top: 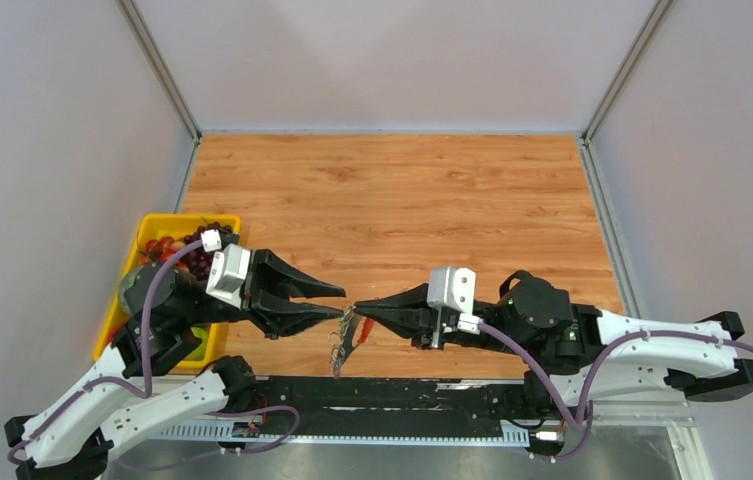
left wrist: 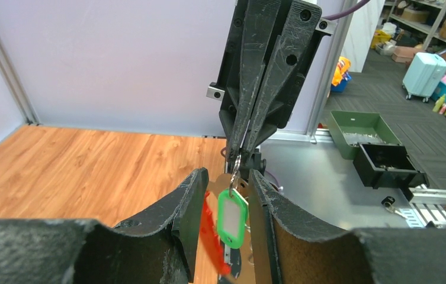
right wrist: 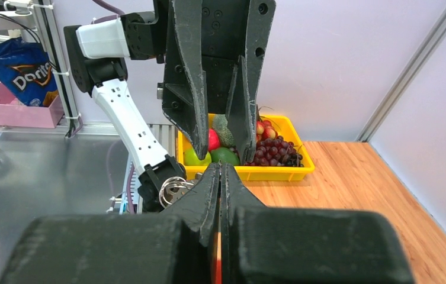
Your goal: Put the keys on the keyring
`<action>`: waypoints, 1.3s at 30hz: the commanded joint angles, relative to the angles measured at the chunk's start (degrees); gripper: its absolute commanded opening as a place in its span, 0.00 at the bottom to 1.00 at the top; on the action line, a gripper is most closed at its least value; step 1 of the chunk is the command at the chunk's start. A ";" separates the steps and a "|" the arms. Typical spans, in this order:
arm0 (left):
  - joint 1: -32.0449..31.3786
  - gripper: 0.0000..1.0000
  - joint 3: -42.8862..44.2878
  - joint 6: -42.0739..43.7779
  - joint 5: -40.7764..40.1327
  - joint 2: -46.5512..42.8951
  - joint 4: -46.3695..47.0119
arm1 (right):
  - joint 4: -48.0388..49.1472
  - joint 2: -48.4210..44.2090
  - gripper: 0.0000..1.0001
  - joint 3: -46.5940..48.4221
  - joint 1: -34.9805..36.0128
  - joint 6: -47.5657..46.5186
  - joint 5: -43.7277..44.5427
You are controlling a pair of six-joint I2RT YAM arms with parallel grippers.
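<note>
My right gripper [top: 357,307] is shut on the keyring [top: 345,342], which hangs below its tips high above the table. In the left wrist view the right gripper [left wrist: 238,155] comes down from above and pinches a silvery ring. The green key [left wrist: 232,218] tag and the keyring's red loop [left wrist: 213,236] dangle from that ring. They hang between the fingers of my open left gripper [left wrist: 227,174]; the red loop is close to the left finger. In the right wrist view silvery rings [right wrist: 172,190] show left of the shut gripper [right wrist: 220,167], with red between the jaws.
A yellow tray [top: 152,225] of grapes, apples and other fruit stands at the table's left edge behind the left arm; it also shows in the right wrist view [right wrist: 279,171]. Grey walls enclose the wooden table [top: 402,200]. The arms' base rail [top: 382,400] runs along the near edge.
</note>
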 commanded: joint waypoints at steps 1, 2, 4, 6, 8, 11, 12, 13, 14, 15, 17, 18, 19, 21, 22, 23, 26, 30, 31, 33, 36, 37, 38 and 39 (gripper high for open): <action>0.03 0.41 0.08 0.63 0.24 -0.60 1.69 | 2.67 -0.05 0.00 3.74 0.68 0.26 -1.95; 0.02 0.41 0.09 0.60 0.63 -0.56 1.68 | 2.66 -0.04 0.00 3.89 0.78 0.31 -2.14; 0.10 0.40 0.04 0.59 1.09 -0.61 1.78 | 2.89 0.09 0.00 4.15 0.96 0.40 -2.37; 0.09 0.38 -0.06 0.55 1.49 -0.54 1.81 | 2.86 0.21 0.00 4.44 1.02 0.32 -2.41; 0.08 0.37 -0.07 0.51 1.92 -0.58 1.84 | 2.84 0.45 0.00 4.77 1.18 0.27 -2.60; 0.12 0.35 -0.07 0.43 2.44 -0.64 2.09 | 2.84 0.78 0.00 5.15 1.21 0.07 -2.72; 0.10 0.35 -0.12 0.42 2.63 -0.57 2.14 | 2.80 0.88 0.00 5.24 1.30 0.03 -2.66; 0.09 0.34 -0.17 0.37 2.92 -0.55 2.36 | 2.80 0.99 0.00 5.26 1.29 -0.02 -2.61; 0.08 0.34 -0.21 0.27 3.16 -0.57 2.54 | 2.90 1.08 0.00 5.33 1.37 -0.03 -2.50; 0.06 0.34 -0.30 0.21 3.49 -0.59 2.72 | 2.88 1.18 0.00 5.35 1.38 -0.08 -2.47; 0.07 0.33 -0.40 0.03 4.17 -0.53 3.22 | 2.88 1.34 0.00 5.50 1.40 -0.17 -2.48; 0.03 0.32 -0.45 -0.21 4.44 -0.59 3.61 | 2.92 1.44 0.00 5.53 1.45 -0.21 -2.46; 0.09 0.31 -0.58 -0.38 4.93 -0.51 3.83 | 2.86 1.45 0.00 5.59 1.47 -0.21 -2.39; 0.08 0.29 -0.64 -0.61 5.27 -0.52 4.08 | 2.92 1.48 0.00 5.62 1.56 -0.21 -2.30; 0.08 0.27 -0.76 -0.63 5.39 -0.50 4.14 | 2.86 1.53 0.00 5.66 1.57 -0.28 -2.20; 0.02 0.25 -0.77 -0.70 5.43 -0.51 4.13 | 2.85 1.54 0.00 5.67 1.55 -0.30 -2.17; 0.08 0.18 -0.99 -0.72 5.79 -0.56 4.28 | 2.88 1.48 0.00 5.79 1.55 -0.36 -2.12; 0.04 0.06 -1.08 -0.66 6.35 -0.59 4.24 | 2.88 1.39 0.00 5.88 1.60 -0.54 -1.98; 0.00 0.04 -1.10 -0.58 6.31 -0.67 4.27 | 2.96 1.29 0.00 5.88 1.62 -0.56 -1.98; 0.01 0.01 -1.17 -0.60 6.41 -0.61 4.36 | 3.05 1.28 0.00 5.84 1.61 -0.65 -1.96; 0.05 0.00 -1.20 -0.59 6.70 -0.52 4.66 | 3.47 1.25 0.00 5.80 1.66 -0.78 -1.98; 0.07 0.00 -1.29 -0.74 6.79 -0.48 4.79 | 3.80 1.13 0.00 5.70 1.64 -0.87 -1.95; 0.08 0.00 -1.45 -0.82 6.85 -0.45 5.06 | 4.15 1.05 0.00 5.54 1.68 -0.95 -2.01; 0.04 0.00 -1.55 -0.97 7.03 -0.44 5.21 | 4.50 0.94 0.00 5.39 1.62 -1.02 -2.19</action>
